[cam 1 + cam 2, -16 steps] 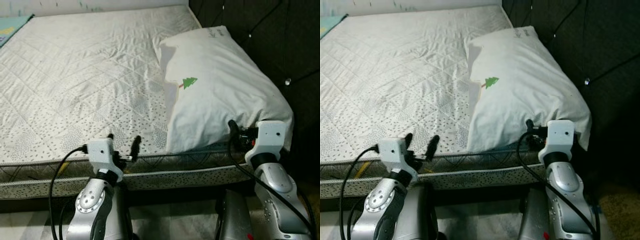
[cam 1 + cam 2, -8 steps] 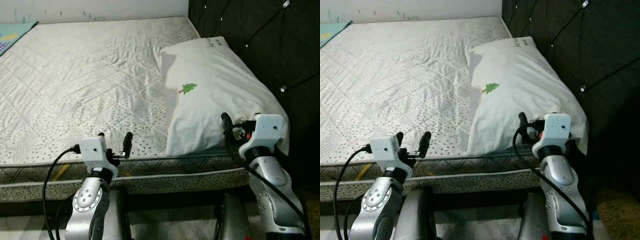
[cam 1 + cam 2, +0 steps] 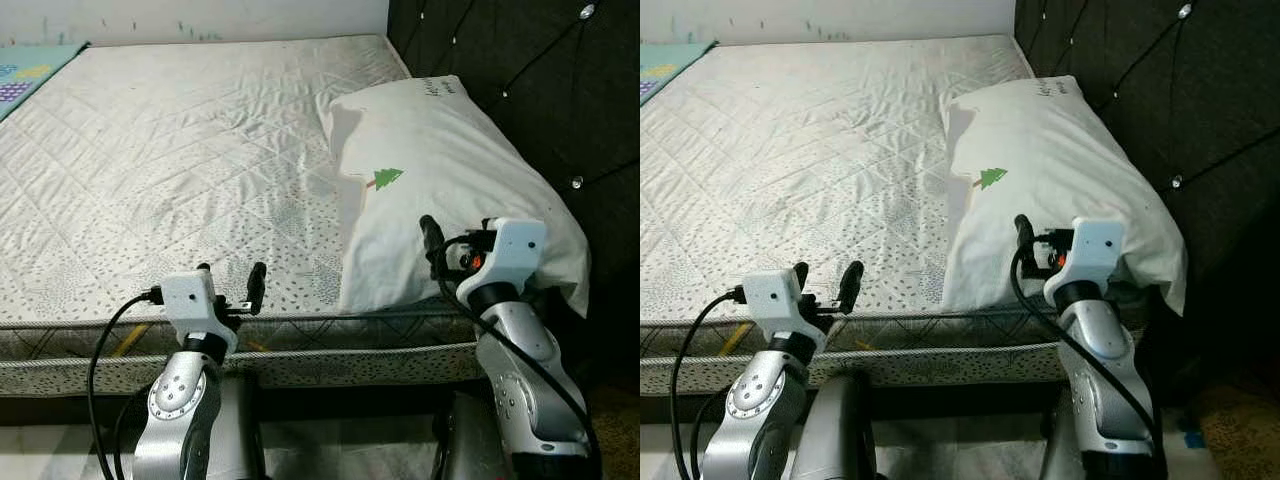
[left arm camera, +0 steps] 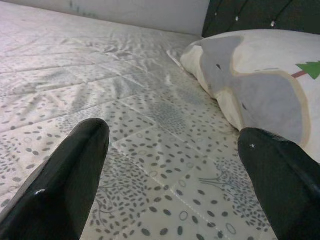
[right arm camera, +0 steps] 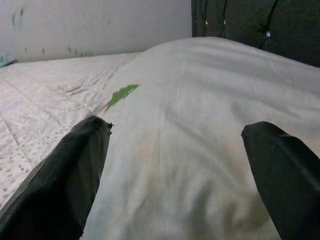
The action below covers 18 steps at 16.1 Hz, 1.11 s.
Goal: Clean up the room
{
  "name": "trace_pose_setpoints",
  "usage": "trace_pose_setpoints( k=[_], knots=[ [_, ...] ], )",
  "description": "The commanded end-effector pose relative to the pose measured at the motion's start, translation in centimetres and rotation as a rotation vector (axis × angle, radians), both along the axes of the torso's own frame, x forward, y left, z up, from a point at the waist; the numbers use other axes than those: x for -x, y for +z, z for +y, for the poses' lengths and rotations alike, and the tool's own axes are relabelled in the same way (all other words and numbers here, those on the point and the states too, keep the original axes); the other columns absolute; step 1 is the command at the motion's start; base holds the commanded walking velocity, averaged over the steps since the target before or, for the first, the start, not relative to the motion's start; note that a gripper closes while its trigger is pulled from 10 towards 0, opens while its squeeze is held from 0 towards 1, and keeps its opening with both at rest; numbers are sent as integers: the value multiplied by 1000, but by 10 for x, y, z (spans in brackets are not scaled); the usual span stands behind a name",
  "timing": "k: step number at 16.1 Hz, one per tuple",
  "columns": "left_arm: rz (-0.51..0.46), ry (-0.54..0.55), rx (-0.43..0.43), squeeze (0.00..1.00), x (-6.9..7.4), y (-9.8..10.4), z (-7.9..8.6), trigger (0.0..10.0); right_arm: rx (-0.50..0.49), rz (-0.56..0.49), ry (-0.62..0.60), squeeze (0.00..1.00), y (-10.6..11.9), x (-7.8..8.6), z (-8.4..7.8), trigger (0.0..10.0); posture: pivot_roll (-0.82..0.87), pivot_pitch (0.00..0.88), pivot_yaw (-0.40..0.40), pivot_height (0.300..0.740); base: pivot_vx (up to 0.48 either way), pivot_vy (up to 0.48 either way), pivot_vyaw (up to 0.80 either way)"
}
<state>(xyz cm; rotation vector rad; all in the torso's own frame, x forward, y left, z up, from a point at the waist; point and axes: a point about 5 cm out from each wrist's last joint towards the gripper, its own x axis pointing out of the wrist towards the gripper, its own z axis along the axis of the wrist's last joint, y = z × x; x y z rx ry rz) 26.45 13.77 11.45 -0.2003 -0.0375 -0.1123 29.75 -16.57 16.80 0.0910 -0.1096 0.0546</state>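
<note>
From the left eye view, our right gripper (image 3: pixel 432 232) hovers over the near end of the white pillow (image 3: pixel 440 170), which lies by the dark headboard (image 3: pixel 520 80) on the bare mattress (image 3: pixel 180 160); our left gripper (image 3: pixel 232 284) waits at the bed's edge. The left wrist view shows those jaws spread apart above dotted quilting. In the right wrist view our jaws gape wide above the pillow, holding nothing. We judge we're drawing away from the pillow; next we must rise clear and leave it lying.
</note>
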Motion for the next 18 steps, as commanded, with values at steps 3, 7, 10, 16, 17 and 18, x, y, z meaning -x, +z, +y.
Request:
trace_pose_setpoints(
  k=[3, 7, 10, 16, 17, 18],
  knots=[
    [-5, 4, -5, 0, 0, 0, -1, 10000, -27, 8, -14, 0, 2, -6, -5, 10000, -64, 0, 43, 511, 0, 0, 0],
    [-1, 3, -2, 0, 2, -1, -2, 10000, -24, 14, -15, 0, 2, -6, -6, 10000, -67, 7, 40, 550, 0, 0, 0],
    [3, 2, -3, 0, 2, -2, -2, 10000, -18, 19, -20, 0, 1, -6, -7, 10000, -67, 11, 42, 574, 0, 0, 0],
    [4, -1, -9, 0, 1, -2, -1, 10000, -17, 25, -29, 0, -1, -6, -9, 10000, -66, 11, 46, 637, 0, 0, 0],
    [4, -2, -9, 0, 1, -2, -1, 10000, -15, 26, -30, 0, -1, -6, -9, 10000, -66, 10, 46, 646, 0, 0, 0],
    [4, -2, -9, 0, 1, -2, -1, 10000, -15, 27, -32, 0, -1, -6, -9, 10000, -66, 13, 45, 656, 0, 0, 0]
  ],
)
